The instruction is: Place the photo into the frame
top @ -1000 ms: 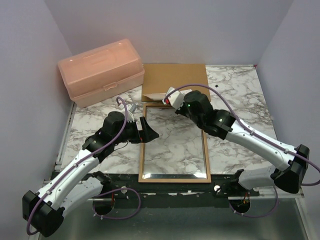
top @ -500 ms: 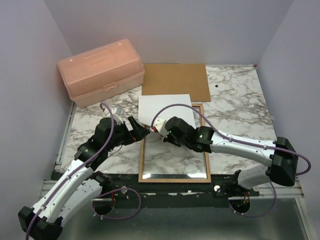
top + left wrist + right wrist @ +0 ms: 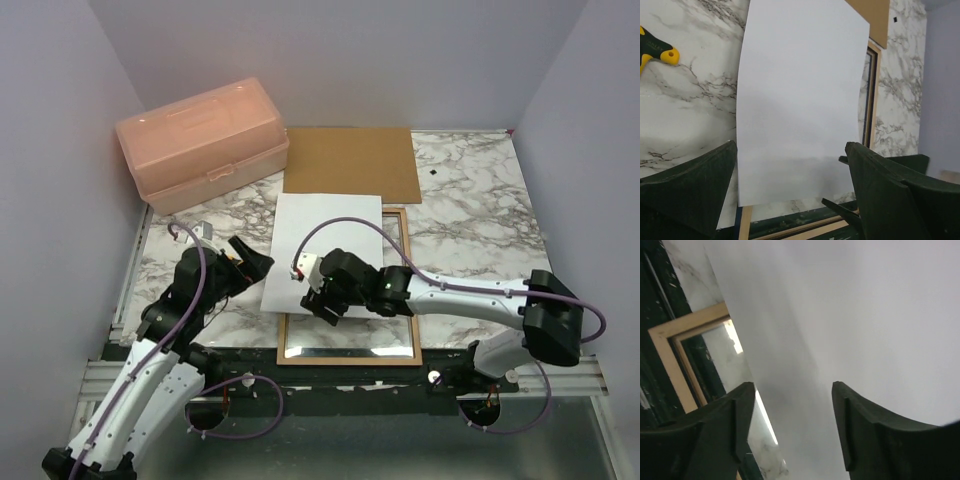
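Top external: the photo (image 3: 325, 240) lies blank white side up, skewed across the far-left part of the frame (image 3: 350, 357). Its left edge overhangs the frame's left rail onto the marble table (image 3: 470, 200), and its far edge reaches the brown backing board (image 3: 350, 160). The frame lies flat, light-wood face up, with the pane (image 3: 345, 338) bare at the near end. So the photo is on the frame but not seated inside the rails.

The right gripper (image 3: 322, 300) sits low at the photo's near edge. In the right wrist view its fingers are parted with white sheet showing in the gap, so nothing is pinched. The left gripper (image 3: 252, 262) is just left of the photo, jaws spread wide and holding nothing; in the left wrist view the sheet's near edge lies between its fingers, untouched.

Step, as I judge it: the photo has been laid down and let go, and alignment is not done.

Next move likely calls for squaring the sheet to the rails and sliding it right and nearer until it drops into the recess. A thin flat sheet is hard to pinch, so nudging an edge with a fingertip looks safer. The backing board probably goes on after that. The peach box (image 3: 200, 140) is well clear at far left.
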`<state>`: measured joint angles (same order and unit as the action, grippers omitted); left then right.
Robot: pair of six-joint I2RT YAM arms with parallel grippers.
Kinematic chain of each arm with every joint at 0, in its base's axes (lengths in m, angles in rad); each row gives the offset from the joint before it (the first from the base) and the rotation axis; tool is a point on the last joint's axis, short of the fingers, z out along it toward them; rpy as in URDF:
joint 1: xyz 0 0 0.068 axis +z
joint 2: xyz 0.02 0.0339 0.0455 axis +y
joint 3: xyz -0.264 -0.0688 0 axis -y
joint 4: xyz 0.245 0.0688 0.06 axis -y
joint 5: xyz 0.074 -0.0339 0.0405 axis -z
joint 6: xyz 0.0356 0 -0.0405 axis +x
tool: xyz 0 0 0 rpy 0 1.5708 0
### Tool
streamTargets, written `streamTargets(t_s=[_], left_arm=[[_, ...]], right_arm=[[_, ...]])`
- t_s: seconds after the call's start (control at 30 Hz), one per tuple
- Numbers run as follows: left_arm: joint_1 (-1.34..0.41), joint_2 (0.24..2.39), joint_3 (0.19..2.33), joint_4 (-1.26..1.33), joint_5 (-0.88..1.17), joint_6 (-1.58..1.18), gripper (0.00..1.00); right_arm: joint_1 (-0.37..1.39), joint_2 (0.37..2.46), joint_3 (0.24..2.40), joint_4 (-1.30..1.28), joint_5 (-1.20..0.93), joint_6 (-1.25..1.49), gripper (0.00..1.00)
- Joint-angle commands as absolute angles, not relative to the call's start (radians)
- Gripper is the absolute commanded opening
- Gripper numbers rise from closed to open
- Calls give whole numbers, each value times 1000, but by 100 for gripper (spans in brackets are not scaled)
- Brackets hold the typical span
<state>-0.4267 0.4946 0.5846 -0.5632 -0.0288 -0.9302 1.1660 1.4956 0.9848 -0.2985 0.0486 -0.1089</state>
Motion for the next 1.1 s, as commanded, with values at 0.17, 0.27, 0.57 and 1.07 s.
streamTargets(t_s=[0.17, 0.27, 0.57, 1.07], left_arm=[[-348, 762, 566, -485, 221, -782, 94], [-312, 835, 539, -434, 283, -753, 94], [-220, 1065, 464, -268, 449, -719, 91], [-217, 1167, 391, -37, 578, -750, 47]], right_arm=[[1175, 1334, 889, -97, 55, 109, 90], [1161, 1307, 862, -100, 98, 201, 96], [868, 1251, 716, -37, -272, 469, 96], [674, 1158, 601, 32, -385, 551, 94]])
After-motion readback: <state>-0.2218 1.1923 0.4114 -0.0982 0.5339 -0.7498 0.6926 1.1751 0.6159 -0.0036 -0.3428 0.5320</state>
